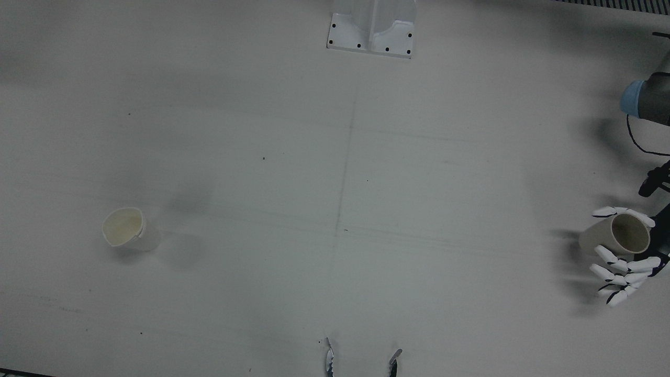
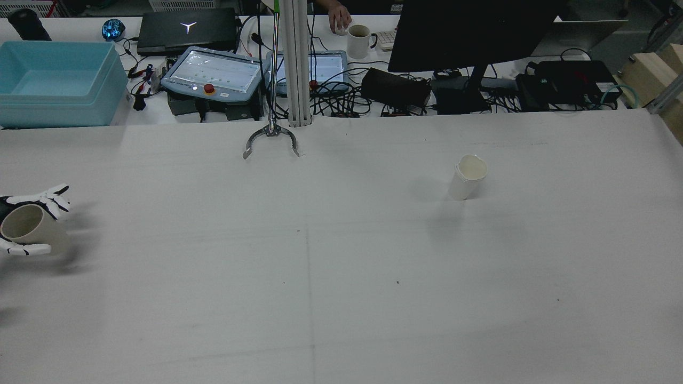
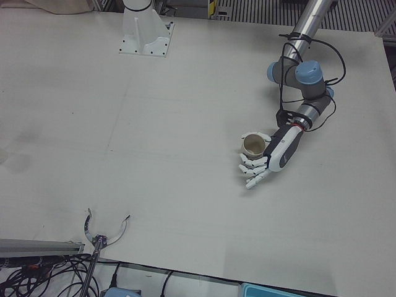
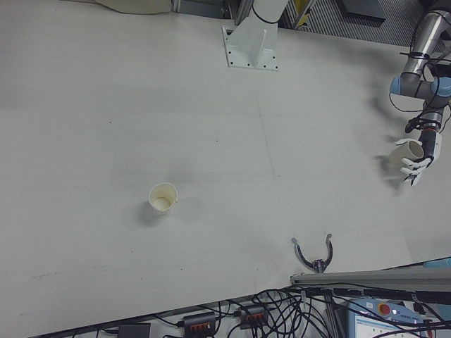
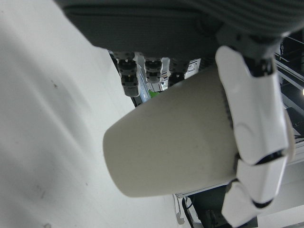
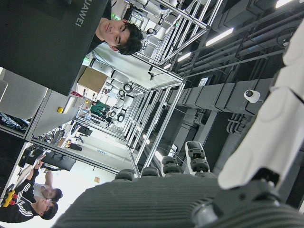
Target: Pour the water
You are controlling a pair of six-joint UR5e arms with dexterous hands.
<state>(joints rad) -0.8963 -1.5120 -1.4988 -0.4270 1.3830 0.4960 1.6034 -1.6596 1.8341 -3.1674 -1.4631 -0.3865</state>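
Note:
My left hand (image 1: 628, 264) is shut on a beige paper cup (image 1: 620, 235) over the table on my left side. The fingers wrap its wall, and its mouth faces up with a slight tilt. The rear view has the same cup (image 2: 26, 226) at its left border, and the left hand view shows the cup (image 5: 175, 152) from close by, under a white finger (image 5: 251, 118). A second paper cup (image 1: 128, 229) stands upright and alone on my right half of the table (image 2: 468, 176). My right hand (image 6: 190, 199) appears only in its own view, raised, with nothing in it.
A white arm pedestal (image 1: 371, 31) is bolted at the table's robot side. A metal claw-shaped tool (image 2: 270, 140) hangs over the operators' edge. Behind that edge are a monitor (image 2: 469, 32), teach pendants, a blue bin (image 2: 53, 80), cables and a person's hand.

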